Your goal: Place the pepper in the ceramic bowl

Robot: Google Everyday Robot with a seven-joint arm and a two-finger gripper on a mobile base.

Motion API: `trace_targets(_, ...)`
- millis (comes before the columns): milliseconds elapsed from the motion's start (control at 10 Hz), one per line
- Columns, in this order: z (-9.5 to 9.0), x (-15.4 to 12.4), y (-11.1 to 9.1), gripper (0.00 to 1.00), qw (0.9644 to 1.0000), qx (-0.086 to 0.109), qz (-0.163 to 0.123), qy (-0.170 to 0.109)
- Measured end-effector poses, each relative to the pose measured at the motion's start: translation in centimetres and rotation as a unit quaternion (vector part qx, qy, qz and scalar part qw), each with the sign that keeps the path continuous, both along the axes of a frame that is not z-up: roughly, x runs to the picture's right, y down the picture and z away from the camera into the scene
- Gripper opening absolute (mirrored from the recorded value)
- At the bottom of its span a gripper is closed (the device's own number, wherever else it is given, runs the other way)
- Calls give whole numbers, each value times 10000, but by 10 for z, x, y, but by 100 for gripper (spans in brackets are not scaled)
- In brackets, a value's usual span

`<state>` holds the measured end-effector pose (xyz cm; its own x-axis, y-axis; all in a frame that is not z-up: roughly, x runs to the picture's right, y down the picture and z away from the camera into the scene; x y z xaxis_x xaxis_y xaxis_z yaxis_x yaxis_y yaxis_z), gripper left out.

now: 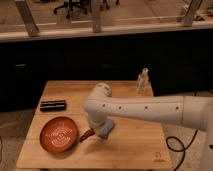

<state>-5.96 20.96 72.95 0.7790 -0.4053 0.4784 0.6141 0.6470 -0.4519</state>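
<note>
claw (92, 131) sits low over the desk (135, 145), a bit left of centre and toward the front edge, hanging under the bulky white wrist of the arm (145, 107). Arm comes in from the right side and crosses over the middle of the desk. Most of the claw body is hidden under that wrist.

claw is closed, clamped on the pepper (86, 135). The pepper is dark red and slim. It sticks out of the claw tip down and to the left, tilted, with its free end pointing at the bowl. Can't tell whether the tip touches the desk surface or is just above it.

the ceramic bowl (59, 134): orange-brown, pale rings inside, near the front-left corner, upright. Nothing inside it. Pepper tip is just beside the bowl's right rim, outside the bowl. Can't tell if it touches the rim.

Other stuff:
- blue sponge (106, 129) is just right of the claw, near the middle of the desk toward the front edge. Its top part is covered by the arm.
- black flat bar (53, 105) is by the left edge, behind the bowl, lying parallel to the front edge, clear of the bowl.
- clear bottle (143, 81) is upright at the back edge near the back-right corner, well apart from everything else.
</note>
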Motion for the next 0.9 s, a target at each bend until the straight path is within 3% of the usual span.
trace_targets(900, 10, -88, -18, 0, 9969, 10, -651, -437)
